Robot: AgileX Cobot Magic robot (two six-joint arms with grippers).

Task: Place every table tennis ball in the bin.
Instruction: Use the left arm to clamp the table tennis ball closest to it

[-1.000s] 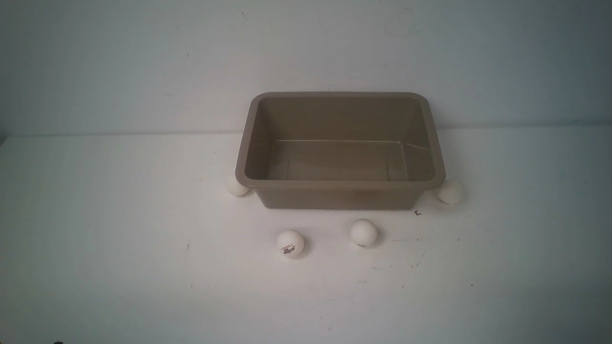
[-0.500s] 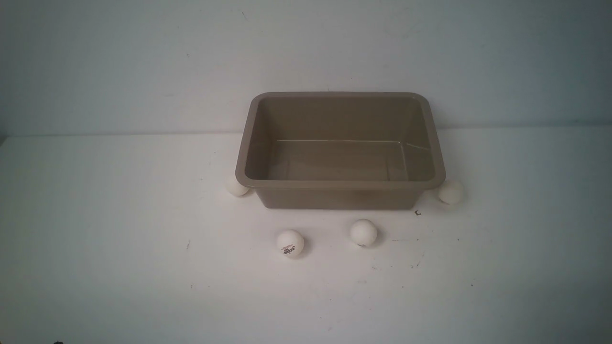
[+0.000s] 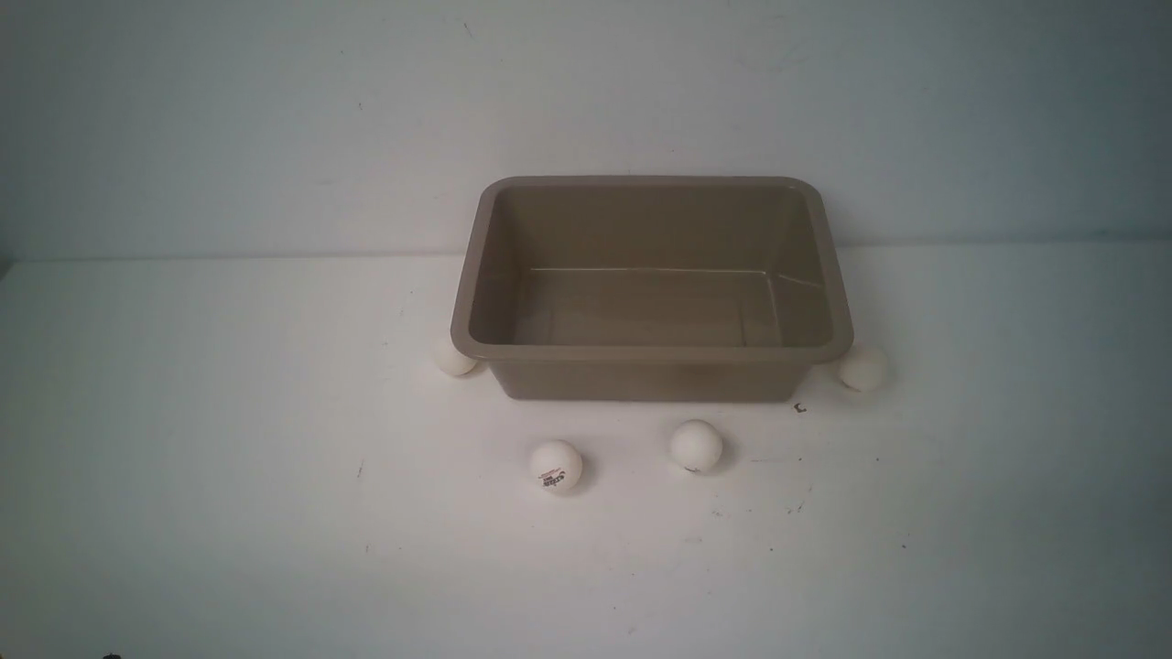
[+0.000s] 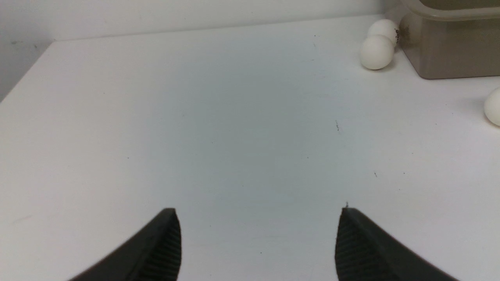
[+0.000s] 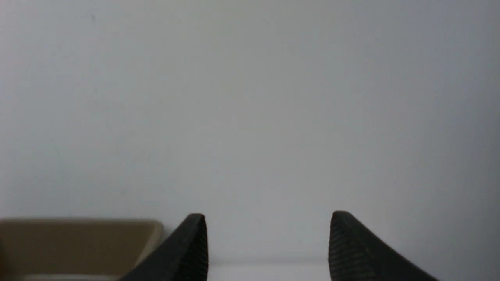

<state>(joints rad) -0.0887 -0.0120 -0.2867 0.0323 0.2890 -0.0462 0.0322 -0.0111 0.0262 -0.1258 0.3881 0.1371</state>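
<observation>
Table tennis balls (image 3: 696, 446) all sit out on the table (image 3: 229, 439) and none are in the bin (image 3: 648, 352), so task looks to be at zero. Front view: bin upright mid-table, inside bare. Left-corner ball (image 3: 455, 358) is just beside bin's near left corner, partly under the flared rim. Right-corner ball (image 3: 862, 367) is just beside the near right corner. Logo ball (image 3: 556, 465) and plain ball (image 3: 696, 446) lie in front of bin, apart from it and from each other. No arms in this view. Left wrist view: left gripper (image 4: 258, 218) low over bare table, jaws spread wide, nothing btw them. Two balls touch each other at bin's corner: nearer ball (image 4: 376, 52) and rear ball (image 4: 384, 29) w/ dark print, rear one right up against bin. Edge ball (image 4: 493, 106) is cut off by the frame. So prob 5 balls total, one hidden by the rim in front view, but that's a guess. Right wrist view: right gripper (image 5: 268, 222) jaws spread, pinching nothing, facing blank wall (image 5: 250, 97). A blurred bin corner shows off to one side, no ball seen. Left to do: every ball needs a pick and a drop in bin; no grasp begun.
</observation>
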